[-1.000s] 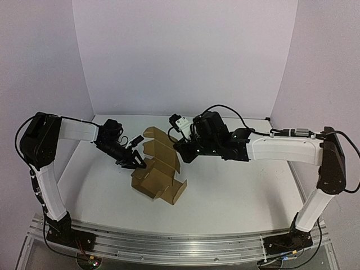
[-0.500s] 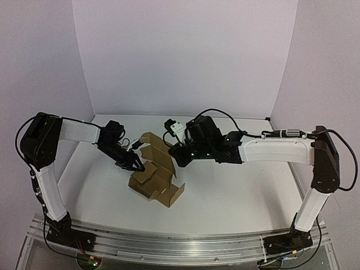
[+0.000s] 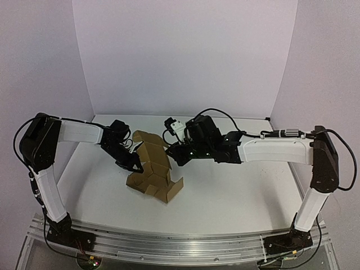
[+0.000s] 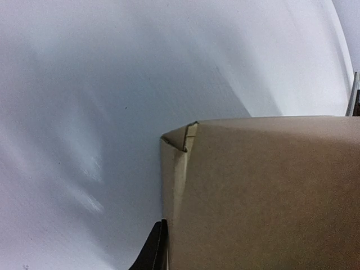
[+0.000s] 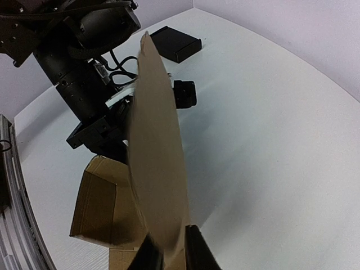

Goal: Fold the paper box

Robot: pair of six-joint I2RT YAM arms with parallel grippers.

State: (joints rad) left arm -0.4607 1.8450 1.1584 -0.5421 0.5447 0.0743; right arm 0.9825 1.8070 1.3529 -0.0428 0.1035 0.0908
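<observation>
The paper box (image 3: 152,171) is brown cardboard, partly formed, standing left of the table's middle with flaps sticking up. My left gripper (image 3: 136,164) is at its left wall. In the left wrist view the cardboard (image 4: 270,197) fills the lower right, with one black finger (image 4: 156,253) pressed against its edge and the other finger hidden behind it. My right gripper (image 3: 173,153) is at the box's upper right side. In the right wrist view it (image 5: 171,250) is opening around a tall upright flap (image 5: 157,163).
A small black rectangular object (image 5: 177,44) lies on the white table (image 3: 236,191) beyond the box. The left arm (image 5: 90,84) stands close behind the flap. A metal rail (image 3: 169,244) runs along the near edge.
Both grippers have moved only a little. The flap in my right gripper has swung up more upright, and the box has shifted slightly left and drawn together.
</observation>
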